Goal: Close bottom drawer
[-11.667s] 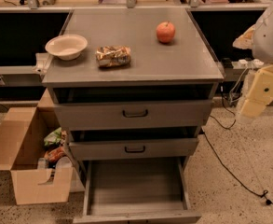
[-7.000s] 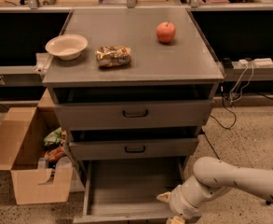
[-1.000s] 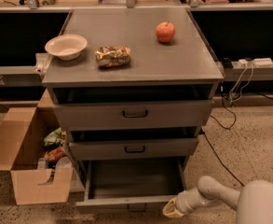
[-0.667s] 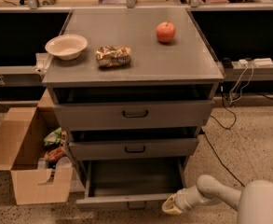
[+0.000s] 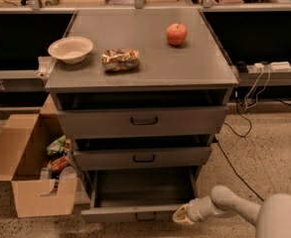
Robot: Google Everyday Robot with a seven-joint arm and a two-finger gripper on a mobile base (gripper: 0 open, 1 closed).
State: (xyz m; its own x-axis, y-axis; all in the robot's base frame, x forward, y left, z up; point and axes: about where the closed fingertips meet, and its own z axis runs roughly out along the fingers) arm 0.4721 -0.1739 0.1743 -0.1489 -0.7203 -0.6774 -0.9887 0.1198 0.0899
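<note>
Change: Several seconds before, your bottom drawer (image 5: 135, 213) stood so far out of the cabinet (image 5: 145, 73) that its front ran off the lower edge of the view. At this moment the whole slim front showed, drawn in closer to the cabinet.
Last second: The front and the gripper (image 5: 181, 215) crept only a little toward the cabinet, so the push had slowed or was very gentle.
Meaning for the task: By my judgement you were mid-push and the job was not done. Much of the grey tray (image 5: 142, 187) lay open, and the front stood well proud of the cabinet, ahead of the middle drawer (image 5: 143, 157).
Gripper, place: It was low at the cabinet's front, at the right end of the bottom drawer's front, with the arm reaching in from the cabinet's right.
Gripper, state: I could not tell how far open it was. It seemed to press against the panel, not to hold anything.
Drawer relative to the gripper: The front panel was touching it or just beside it. The black handle (image 5: 145, 216) sat nearer the cabinet's centre line than the gripper did, and the tray ran back from there into the cabinet.
What remained: You needed more travel straight into the cabinet.
</note>
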